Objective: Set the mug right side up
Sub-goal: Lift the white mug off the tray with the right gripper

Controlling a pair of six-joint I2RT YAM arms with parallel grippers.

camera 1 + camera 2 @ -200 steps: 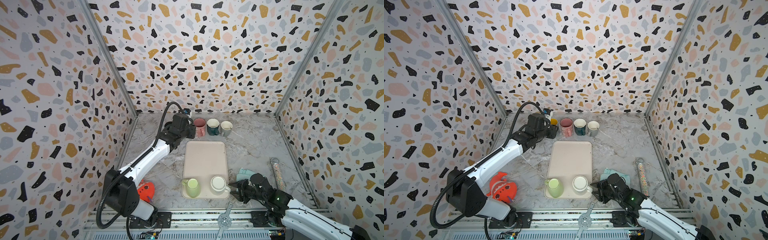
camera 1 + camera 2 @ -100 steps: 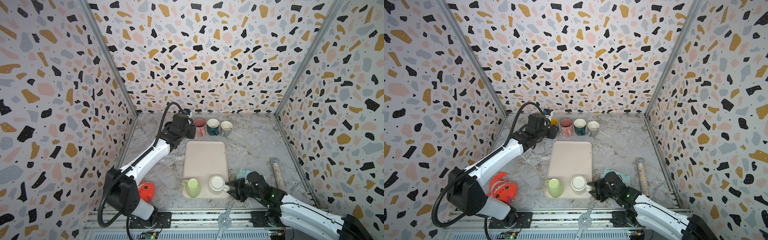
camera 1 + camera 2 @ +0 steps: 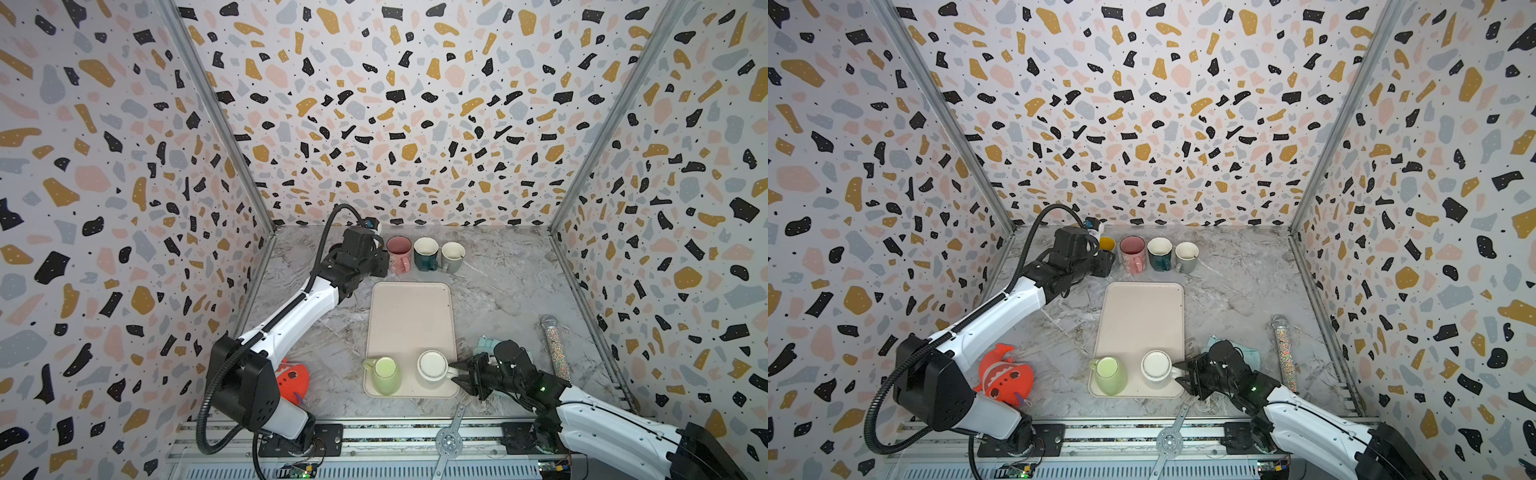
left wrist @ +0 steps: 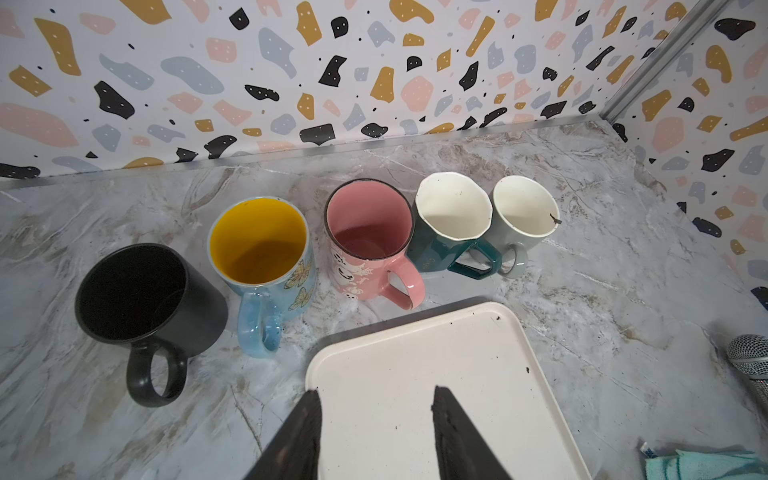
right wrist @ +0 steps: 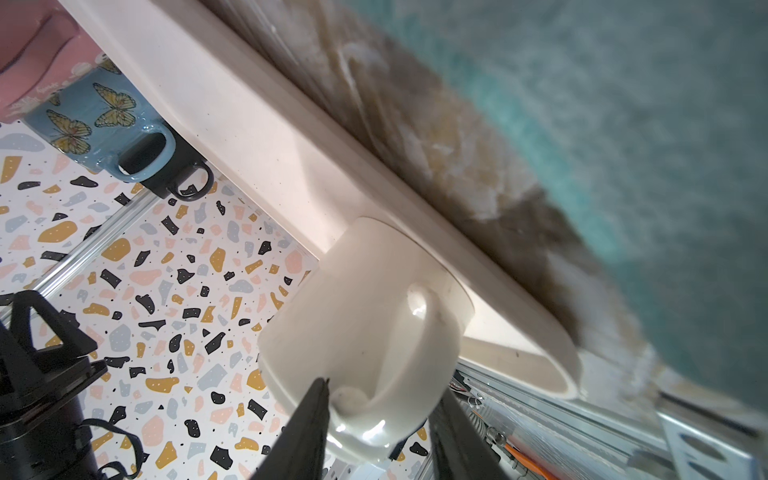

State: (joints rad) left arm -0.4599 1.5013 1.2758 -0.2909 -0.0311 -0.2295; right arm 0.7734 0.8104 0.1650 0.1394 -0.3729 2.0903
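The white mug (image 3: 432, 365) stands rim-down at the near right corner of the tray (image 3: 409, 316). The right gripper (image 3: 460, 374) has its jaws apart on either side of the handle (image 5: 399, 353), not visibly clamped. The step looks like taking the grasp; next, pinch firmly, lift clear and roll the wrist. The left gripper (image 4: 376, 428) hangs open and empty over the tray's far end.

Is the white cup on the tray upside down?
Yes, upside down. The white mug shows its flat bottom on top, rim down on the tray.
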